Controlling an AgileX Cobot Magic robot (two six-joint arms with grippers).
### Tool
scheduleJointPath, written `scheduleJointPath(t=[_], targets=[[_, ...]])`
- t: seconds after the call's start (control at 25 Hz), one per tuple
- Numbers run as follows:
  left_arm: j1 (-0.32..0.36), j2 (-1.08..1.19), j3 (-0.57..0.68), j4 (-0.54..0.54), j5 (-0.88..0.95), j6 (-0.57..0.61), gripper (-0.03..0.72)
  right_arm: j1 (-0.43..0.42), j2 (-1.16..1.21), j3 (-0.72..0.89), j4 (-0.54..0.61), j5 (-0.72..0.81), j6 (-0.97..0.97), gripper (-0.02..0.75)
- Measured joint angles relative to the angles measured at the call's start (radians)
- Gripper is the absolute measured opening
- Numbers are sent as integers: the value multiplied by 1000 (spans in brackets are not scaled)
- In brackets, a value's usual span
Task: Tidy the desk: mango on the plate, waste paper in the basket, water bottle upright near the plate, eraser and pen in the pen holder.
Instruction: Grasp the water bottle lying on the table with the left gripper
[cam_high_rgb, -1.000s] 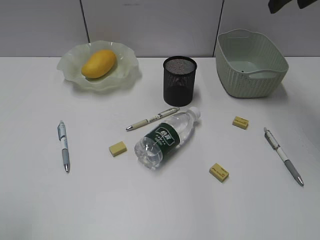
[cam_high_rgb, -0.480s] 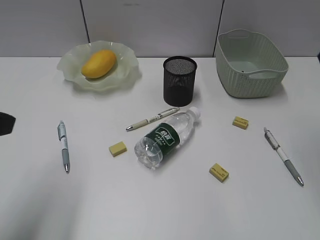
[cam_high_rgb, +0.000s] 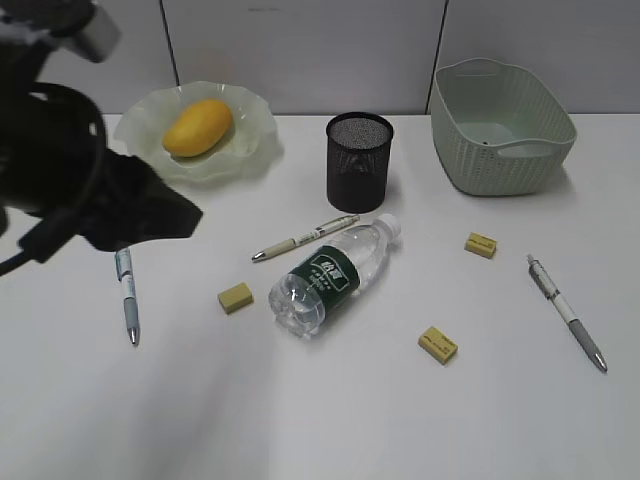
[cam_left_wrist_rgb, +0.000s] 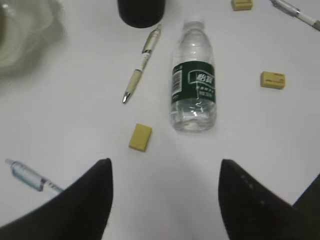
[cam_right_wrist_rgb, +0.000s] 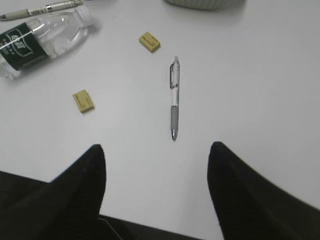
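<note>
- White desk (cam_high_rgb: 330, 420) fills the scene, with grey wall panels behind.
- Far left: the black left gripper (cam_left_wrist_rgb: 165, 200) hangs with jaws spread wide, holding nothing, above a blue-grey pen (cam_high_rgb: 127, 295).
- Yellow-orange mango (cam_high_rgb: 198, 127) lies in the wavy-rimmed pale green plate (cam_high_rgb: 255, 140).
- Centre: black mesh pen holder (cam_high_rgb: 359, 160); nearer, a cream pen (cam_high_rgb: 305, 237), a yellow eraser block (cam_high_rgb: 235, 297) and the clear water bottle (cam_high_rgb: 335, 274) lying on its side.
- Right: two more erasers (cam_high_rgb: 481, 244), a grey-grip pen (cam_high_rgb: 567, 312), and far off the woven pale green basket (cam_high_rgb: 500, 125).
- Right gripper (cam_right_wrist_rgb: 156, 165) has its jaws wide apart and empty above the grey-grip pen.
</note>
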Motion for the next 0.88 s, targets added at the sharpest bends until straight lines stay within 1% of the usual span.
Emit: scheduleJointPath(t=[0.12,0.24,0.36,0.52,0.68,0.88], targets=[[-55,106,-73,1,-3,2,505,0,-118,47,5,63,9,510],[-93,215,-156,2,-2,3,510,0,-232,75,18,115,13,510],[-122,322,-232,2,-2,3,536,0,-337,102,35,138,18,510],[-146,461,-320,9,-1,3,587,0,-441,142,39,153,19,510],[-166,583,-392,71,7,-11,599,0,-494,179,40,160,20,509],[-175,687,-459,117,20,-36,599,0,-509,232,41,161,20,509]])
